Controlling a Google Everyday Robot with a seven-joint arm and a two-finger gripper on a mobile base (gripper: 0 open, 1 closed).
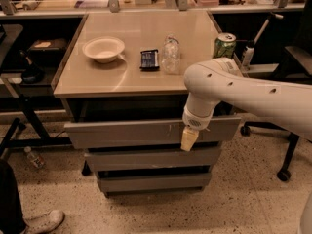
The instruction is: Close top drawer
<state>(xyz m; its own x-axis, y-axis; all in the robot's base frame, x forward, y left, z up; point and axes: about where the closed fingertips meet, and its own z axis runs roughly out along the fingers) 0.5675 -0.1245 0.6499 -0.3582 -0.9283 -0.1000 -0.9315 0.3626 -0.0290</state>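
Observation:
The top drawer (126, 132) is the widest grey drawer under the beige tabletop (146, 77). It stands pulled out a little, with a dark gap above its flat front. My gripper (188, 139) hangs from the white arm, which comes in from the right. Its pale tip is against the drawer's front, right of centre, near the small pale scratches. The drawer's inside is hidden.
Two narrower grey drawers (151, 159) sit below. On the tabletop are a white bowl (103, 49), a dark packet (149, 59), a clear plastic bottle (170, 55) and a green can (224, 46). A chair base (285, 169) stands right; a shoe (41, 222) and a bottle (35, 157) lie on the floor left.

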